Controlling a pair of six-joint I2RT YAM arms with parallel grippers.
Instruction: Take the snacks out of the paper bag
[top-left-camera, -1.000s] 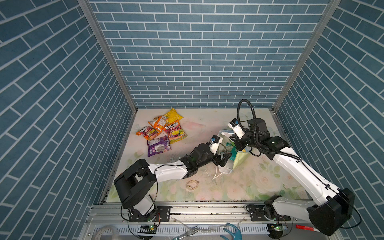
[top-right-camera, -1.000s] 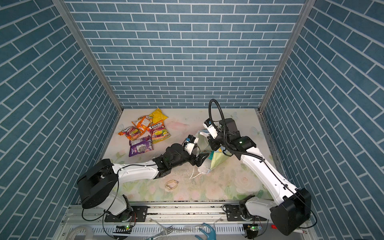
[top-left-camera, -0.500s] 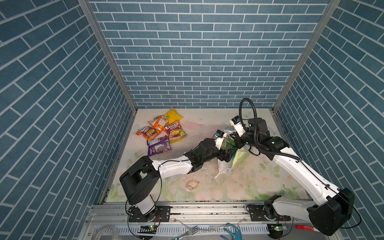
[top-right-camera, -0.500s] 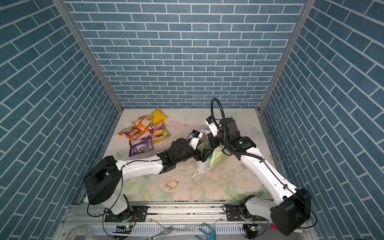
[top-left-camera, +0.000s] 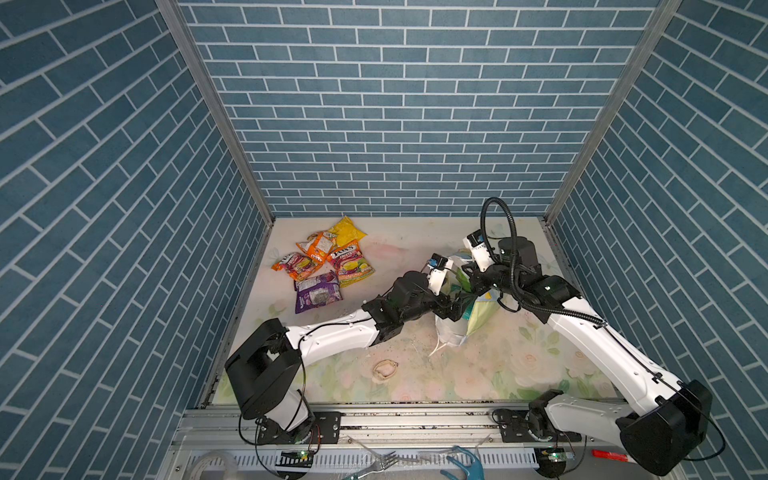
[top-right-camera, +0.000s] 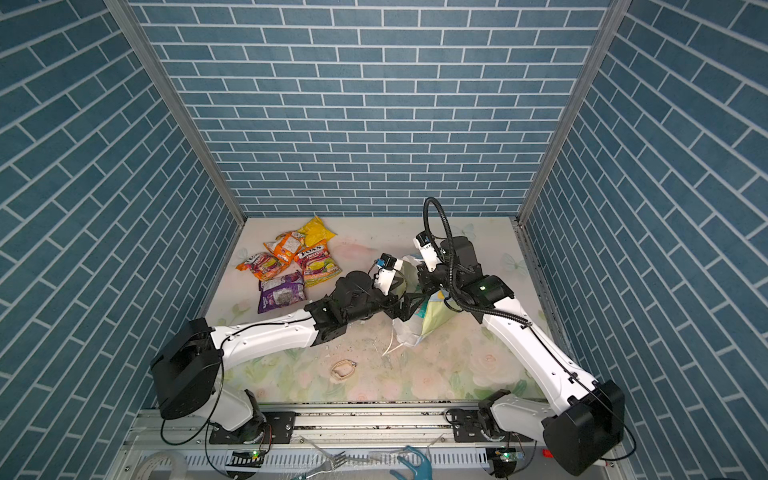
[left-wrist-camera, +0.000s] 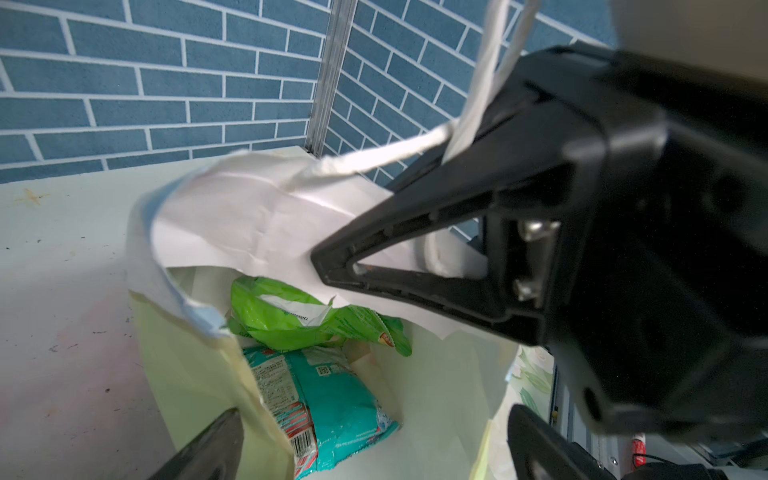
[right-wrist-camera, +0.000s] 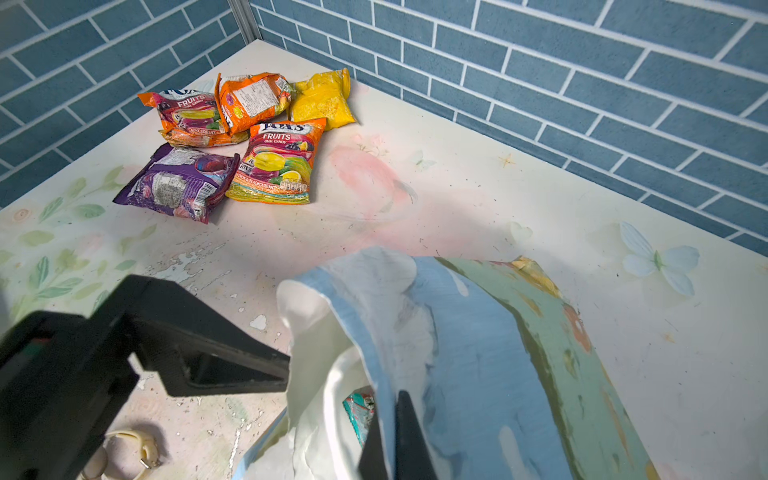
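Over the past second the left arm has risen a little over the floral-printed tabletop (top-left-camera: 411, 249), keeping the left gripper (top-left-camera: 458, 306) above the mouth of the small sky-and-meadow-printed paper bag (top-left-camera: 478, 322). The gripper's black fingers (left-wrist-camera: 216, 444) are spread wide, one on each side of the opening, and hold nothing. The right gripper (left-wrist-camera: 328, 259) is pinched tight on the white inner rim of the paper bag, close by the white string handle (left-wrist-camera: 386, 156), and holds the bag tilted with its mouth toward the left arm.

Two snacks remain inside. A bright green crinkly plastic packet (left-wrist-camera: 282, 316) lies on top of a teal plastic packet (left-wrist-camera: 332, 409). Five more rest in a heap at the far left of the table, well apart from the bag: a yellow packet (right-wrist-camera: 322, 97), an orange packet (right-wrist-camera: 251, 99), two orange-and-pink "FOX'S" candy bags (right-wrist-camera: 278, 164) and a purple packet (right-wrist-camera: 178, 183).

The packets look light and puffy, with slick film that will probably crumple and slide under a flat squeeze. The crimped end seam or a corner of the green packet, the uppermost and nearest, seems the surest place to pinch. The bag's paper is thin and already creased, so it could tear or collapse if the fingers drag along its wall.
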